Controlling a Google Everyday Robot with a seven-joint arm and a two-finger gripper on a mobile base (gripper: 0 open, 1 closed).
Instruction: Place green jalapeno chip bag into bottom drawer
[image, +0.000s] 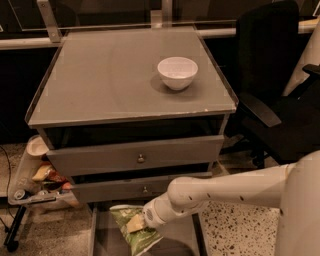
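While the green jalapeno chip bag is low over the open bottom drawer, don't rush the drop.
Get the whole bag inside the drawer walls and down on the floor, then lift straight out so nothing drags. Your arm reaches in from the right, just below the middle drawer, end effector at the bag's top; it's pinching the bag.

The bottom drawer is open on top. The green jalapeno chip bag fills its middle. The gripper and white arm hang over its right side. Its left strip is bare. The middle drawer sticks out just above its back.
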